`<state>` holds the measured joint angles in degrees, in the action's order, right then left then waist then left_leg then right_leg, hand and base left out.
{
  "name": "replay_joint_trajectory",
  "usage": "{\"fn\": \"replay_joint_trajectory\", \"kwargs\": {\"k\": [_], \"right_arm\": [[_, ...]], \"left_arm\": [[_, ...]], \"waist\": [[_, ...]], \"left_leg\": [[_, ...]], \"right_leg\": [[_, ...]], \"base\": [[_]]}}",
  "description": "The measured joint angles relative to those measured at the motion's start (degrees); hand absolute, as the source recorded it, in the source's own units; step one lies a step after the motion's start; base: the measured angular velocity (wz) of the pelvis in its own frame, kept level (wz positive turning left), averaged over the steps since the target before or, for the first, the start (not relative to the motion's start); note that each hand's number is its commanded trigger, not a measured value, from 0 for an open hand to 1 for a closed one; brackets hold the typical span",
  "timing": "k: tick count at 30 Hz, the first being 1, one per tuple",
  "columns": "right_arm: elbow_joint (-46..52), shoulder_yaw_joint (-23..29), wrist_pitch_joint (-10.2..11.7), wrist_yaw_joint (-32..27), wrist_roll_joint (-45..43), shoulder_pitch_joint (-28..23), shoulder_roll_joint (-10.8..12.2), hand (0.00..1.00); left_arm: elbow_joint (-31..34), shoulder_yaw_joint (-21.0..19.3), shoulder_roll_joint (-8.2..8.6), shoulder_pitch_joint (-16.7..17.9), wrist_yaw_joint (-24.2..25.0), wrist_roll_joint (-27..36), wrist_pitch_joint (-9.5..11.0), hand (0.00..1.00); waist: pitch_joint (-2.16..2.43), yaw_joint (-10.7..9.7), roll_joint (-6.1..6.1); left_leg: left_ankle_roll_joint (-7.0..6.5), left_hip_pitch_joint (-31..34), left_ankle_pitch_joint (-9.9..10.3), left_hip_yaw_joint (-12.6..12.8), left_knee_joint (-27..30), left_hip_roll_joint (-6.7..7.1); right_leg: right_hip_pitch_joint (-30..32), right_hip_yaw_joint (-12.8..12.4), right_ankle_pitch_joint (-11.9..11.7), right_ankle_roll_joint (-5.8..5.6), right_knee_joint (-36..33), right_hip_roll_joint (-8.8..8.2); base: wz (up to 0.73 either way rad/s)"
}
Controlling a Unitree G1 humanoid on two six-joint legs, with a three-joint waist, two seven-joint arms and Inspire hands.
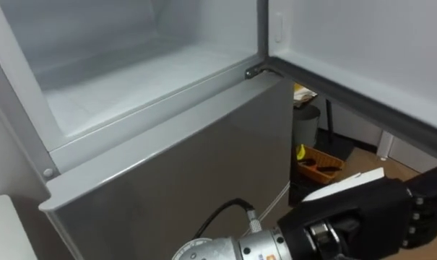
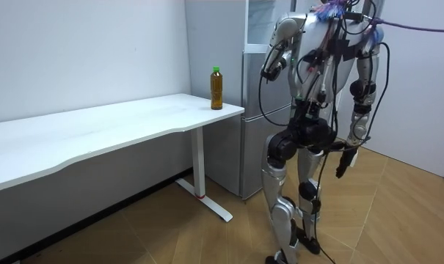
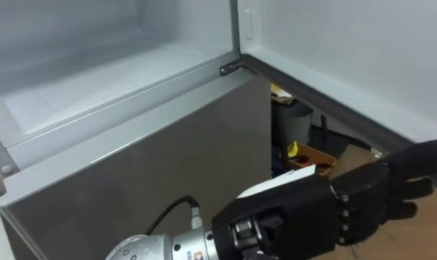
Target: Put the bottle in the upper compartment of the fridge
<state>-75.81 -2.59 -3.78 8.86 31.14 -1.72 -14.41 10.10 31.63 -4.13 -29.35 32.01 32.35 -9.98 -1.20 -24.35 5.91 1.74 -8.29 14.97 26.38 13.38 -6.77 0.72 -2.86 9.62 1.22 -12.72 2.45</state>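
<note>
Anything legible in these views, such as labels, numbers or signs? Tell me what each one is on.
No text can be read in these views.
Label on the bottle, on the white table's corner: too small to read.
Small coloured mark on the wrist behind the left hand: too small to read.
Fridge front and open upper compartment: no print visible.

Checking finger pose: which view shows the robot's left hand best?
The right eye view: the whole left hand lies in frame, fingers straight, in front of the open fridge. The left eye view cuts its fingers off at the edge. The room view shows it small, raised near the fridge.
</note>
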Motion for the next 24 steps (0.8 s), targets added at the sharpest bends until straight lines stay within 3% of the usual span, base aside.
{"fn": "replay_joint_trajectory", "kwargs": {"k": [5, 9, 12, 17, 20, 22, 24], "right_arm": [[0.2, -0.5, 0.1, 0.0, 1.3, 0.1, 0.0, 0.0], [0.2, -0.6, 0.3, 0.5, 2.3, 0.4, 0.1, 0.0], [-0.1, -0.6, 0.8, 0.7, 2.3, 0.7, 1.0, 0.0], [-0.3, -0.8, 1.4, 1.3, 2.2, 1.2, 1.7, 0.0], [-0.3, -2.7, 2.2, 2.1, 1.8, 1.3, 1.9, 0.0], [-0.4, -3.1, 2.5, 2.7, 0.3, 1.4, 1.6, 0.0], [-0.4, -3.6, 2.5, 2.7, 0.0, 1.6, 1.6, 0.0]], "left_arm": [[0.0, -0.1, -1.37, 0.0, -0.5, 0.0, 0.0, 0.0], [0.7, -1.2, -2.39, 0.2, -0.6, -0.2, 0.0, 0.0], [1.9, -3.4, -2.76, 0.9, -0.7, -0.6, 0.1, 0.0], [3.6, -4.1, -3.59, 2.4, -1.4, -2.1, 1.2, 0.0], [7.6, -6.1, -4.09, 5.6, -1.9, -3.0, 1.6, 0.0], [10.4, -7.5, -4.67, 7.6, -3.2, -5.7, 2.3, 0.0], [12.0, -8.5, -5.96, 9.0, -4.6, -6.9, 2.4, 0.0]], "waist": [[-0.05, 2.5, 0.03], [-0.05, 4.6, -0.06], [-0.39, 7.0, -0.81], [-0.13, 9.6, -1.68], [0.18, 11.9, -2.21], [0.34, 13.2, -2.44], [0.37, 14.9, -2.51]], "left_leg": [[0.0, 0.8, 0.0, -2.4, 0.1, 0.16], [0.25, 2.7, -0.2, -7.0, 0.0, 0.7], [0.52, 2.8, -0.4, -10.0, -0.3, 1.16], [0.12, 3.4, -1.0, -13.9, -0.2, 2.1], [0.12, 3.9, -1.2, -14.6, -0.2, 2.2], [0.05, 4.5, -1.4, -16.1, -0.1, 2.47], [0.06, 4.7, -1.4, -17.2, 0.0, 2.52]], "right_leg": [[-0.6, 2.9, 0.0, 0.0, 0.1, -0.7], [-0.9, 7.9, 0.1, -0.11, 0.6, -1.87], [-1.6, 10.4, 0.2, -0.25, 1.1, -2.43], [-2.8, 13.6, 0.4, -0.61, 1.1, -3.42], [-2.9, 14.5, 0.5, -0.62, 1.0, -3.59], [-3.6, 16.4, 0.5, -0.63, 1.2, -4.0], [-3.8, 17.2, 0.5, -0.64, 1.1, -4.07]], "base": [[0.31], [0.63], [0.5], [0.38], [0.18], [0.34], [0.25]]}}
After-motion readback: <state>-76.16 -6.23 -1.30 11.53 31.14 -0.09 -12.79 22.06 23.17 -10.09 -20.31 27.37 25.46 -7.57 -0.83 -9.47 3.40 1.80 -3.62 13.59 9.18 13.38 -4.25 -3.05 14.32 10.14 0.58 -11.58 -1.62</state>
